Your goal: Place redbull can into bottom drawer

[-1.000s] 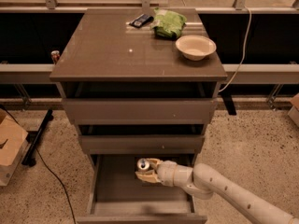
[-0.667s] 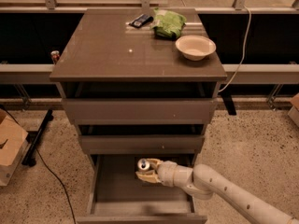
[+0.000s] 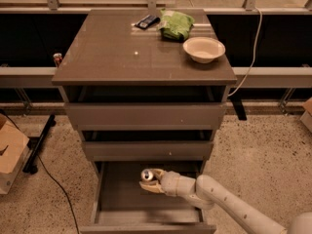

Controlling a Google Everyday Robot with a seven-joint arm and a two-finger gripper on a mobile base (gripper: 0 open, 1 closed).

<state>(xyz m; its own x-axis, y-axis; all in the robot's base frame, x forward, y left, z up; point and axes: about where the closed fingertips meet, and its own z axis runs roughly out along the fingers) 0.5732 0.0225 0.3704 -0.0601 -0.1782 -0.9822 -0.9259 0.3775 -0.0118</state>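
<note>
Gripper (image 3: pixel 150 183) sits low inside the open bottom drawer (image 3: pixel 117 201), closed around the redbull can (image 3: pixel 147 174), which is tilted so its pull-tab top faces up and toward the camera. Against the views a second ago, gripper and can have moved lower, near the drawer's back. I judge the carry still under way, with the release and withdrawal left. Whether the can's base already touches the grey drawer floor is hidden. One white arm (image 3: pixel 229 206) reaches in from the lower right. Three drawers show: this one, the middle drawer (image 3: pixel 146 150) and the top drawer (image 3: pixel 146 116). On the cabinet top (image 3: pixel 112 52) sit one white bowl (image 3: pixel 204 49), one green bag (image 3: pixel 176 24) and one small dark packet (image 3: pixel 147 21). One small red can (image 3: pixel 57 58) stands on the ledge behind, and one cardboard box (image 3: pixel 9 150) lies on the floor at the left
</note>
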